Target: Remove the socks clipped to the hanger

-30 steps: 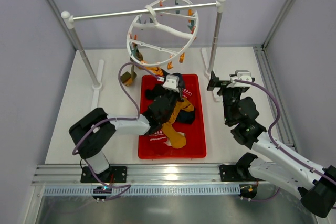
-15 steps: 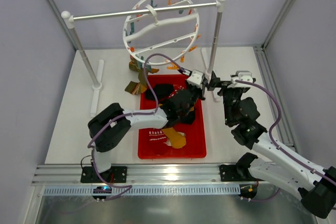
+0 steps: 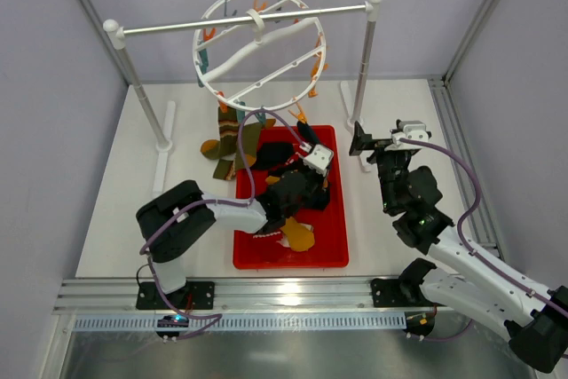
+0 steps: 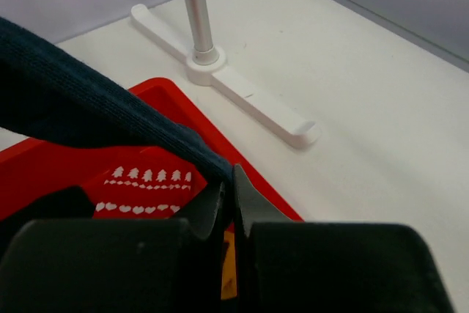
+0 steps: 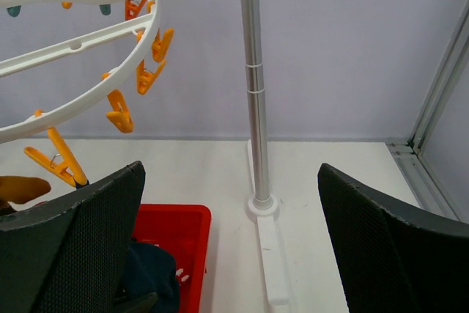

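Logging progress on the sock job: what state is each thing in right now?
Left gripper: shut on a navy ribbed fabric sock.
Right gripper: open, empty.
White plastic ring hanger: hooked on the silver bar, tilted.
Brown and mustard fabric socks: hanging from the hanger's lower rim.
Red plastic tray: holding loose socks.
Orange plastic clips nearest the right gripper: shut, empty.
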